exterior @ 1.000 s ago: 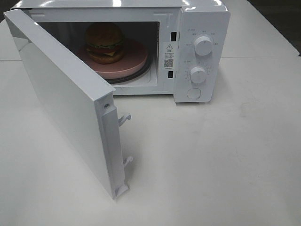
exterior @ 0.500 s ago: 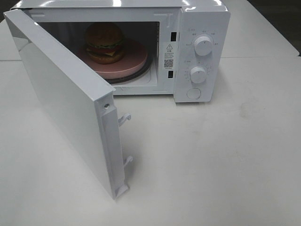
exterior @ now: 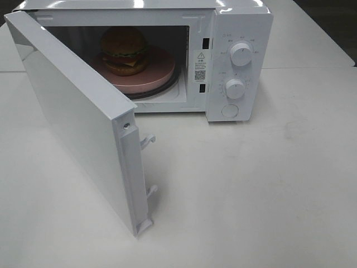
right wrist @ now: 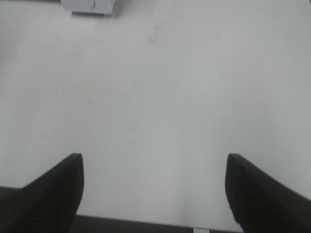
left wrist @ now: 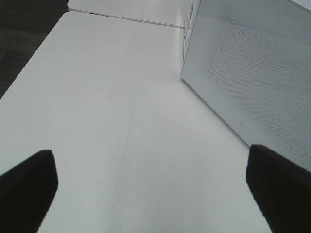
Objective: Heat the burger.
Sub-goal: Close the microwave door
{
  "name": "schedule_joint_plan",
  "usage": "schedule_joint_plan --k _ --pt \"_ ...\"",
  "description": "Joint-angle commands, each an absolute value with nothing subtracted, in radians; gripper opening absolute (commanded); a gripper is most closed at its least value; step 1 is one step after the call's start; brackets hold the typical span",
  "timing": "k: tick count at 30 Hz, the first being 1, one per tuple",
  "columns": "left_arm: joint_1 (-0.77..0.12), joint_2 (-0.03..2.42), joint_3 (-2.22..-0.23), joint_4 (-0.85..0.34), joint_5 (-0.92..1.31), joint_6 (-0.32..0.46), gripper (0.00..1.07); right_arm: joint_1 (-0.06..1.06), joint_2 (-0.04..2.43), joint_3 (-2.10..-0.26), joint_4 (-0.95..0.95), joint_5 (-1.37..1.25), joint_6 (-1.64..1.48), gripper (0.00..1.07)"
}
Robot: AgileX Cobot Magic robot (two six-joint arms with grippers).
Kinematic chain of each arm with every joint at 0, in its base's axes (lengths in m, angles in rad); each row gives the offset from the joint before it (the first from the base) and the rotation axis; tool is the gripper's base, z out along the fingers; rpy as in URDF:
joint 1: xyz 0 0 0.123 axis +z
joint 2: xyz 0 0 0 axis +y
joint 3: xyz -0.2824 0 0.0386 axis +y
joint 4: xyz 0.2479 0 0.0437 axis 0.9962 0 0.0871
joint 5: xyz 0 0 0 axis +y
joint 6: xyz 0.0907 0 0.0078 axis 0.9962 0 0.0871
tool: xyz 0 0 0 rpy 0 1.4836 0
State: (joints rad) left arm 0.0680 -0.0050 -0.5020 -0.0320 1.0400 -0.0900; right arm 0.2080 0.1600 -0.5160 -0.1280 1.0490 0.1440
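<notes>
The burger (exterior: 124, 50) sits on a round pink plate (exterior: 159, 70) inside the white microwave (exterior: 240, 33), whose door (exterior: 72, 117) stands swung wide open toward the front left. Neither arm shows in the exterior high view. In the left wrist view my left gripper (left wrist: 150, 191) is open over bare table, with the outer face of the microwave door (left wrist: 252, 73) beside it. The right wrist view shows my right gripper (right wrist: 153, 189) open above bare table, nothing between its fingers, and a corner of the microwave (right wrist: 90, 6) far ahead.
The microwave's control panel carries two round knobs (exterior: 240, 53) and a round button (exterior: 230, 110). Two latch hooks (exterior: 148, 140) stick out of the door's free edge. The white table (exterior: 268, 190) spreads in front and to the right.
</notes>
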Motion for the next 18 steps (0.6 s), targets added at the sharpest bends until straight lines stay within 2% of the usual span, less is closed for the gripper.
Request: schedule_joint_plan --k 1,7,18 --pt "0.072 -0.027 -0.499 -0.035 1.032 -0.091 0.98 0.203 0.050 -0.513 -0.127 1.036 0.136 0.76" --pt "0.072 -0.027 -0.499 -0.035 1.032 -0.091 0.98 0.156 -0.032 -0.513 -0.127 1.036 0.135 0.76" --pt "0.072 -0.026 -0.499 -0.036 1.032 -0.091 0.98 0.158 -0.032 -0.513 -0.128 1.036 0.135 0.76"
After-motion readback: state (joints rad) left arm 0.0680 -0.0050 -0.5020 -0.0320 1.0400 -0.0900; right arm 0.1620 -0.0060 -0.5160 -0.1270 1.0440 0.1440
